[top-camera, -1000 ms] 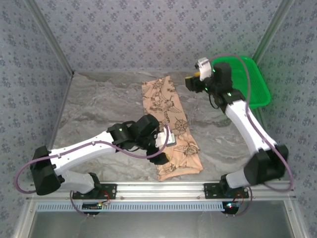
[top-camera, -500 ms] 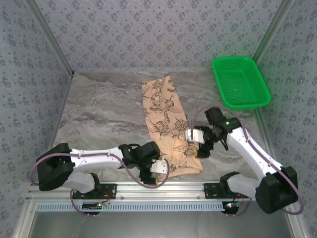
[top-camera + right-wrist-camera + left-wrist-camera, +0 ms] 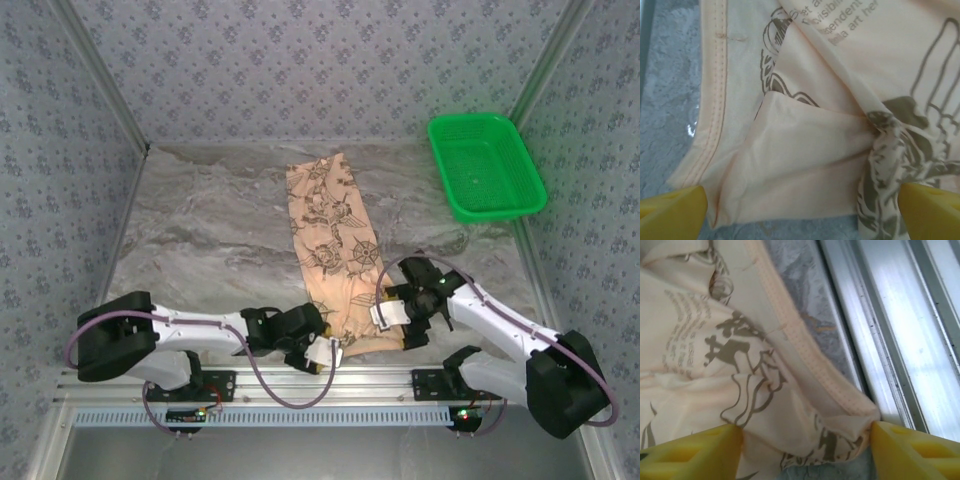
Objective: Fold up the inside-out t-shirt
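Marble tabletop [image 3: 200,220], left fingers [image 3: 690,450] spread astride t-shirt [image 3: 335,230] corner, right fingers [image 3: 670,206] too

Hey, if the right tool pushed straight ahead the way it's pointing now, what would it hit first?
Most likely the t-shirt: its folded corner lies right inside the open right tool, with the table just beneath.

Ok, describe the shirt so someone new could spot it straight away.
Start from the grey marbled table and look along its middle. The t-shirt lies there as a long peach strip printed with dark brown emblems, unlike the plain green basket at the far right.
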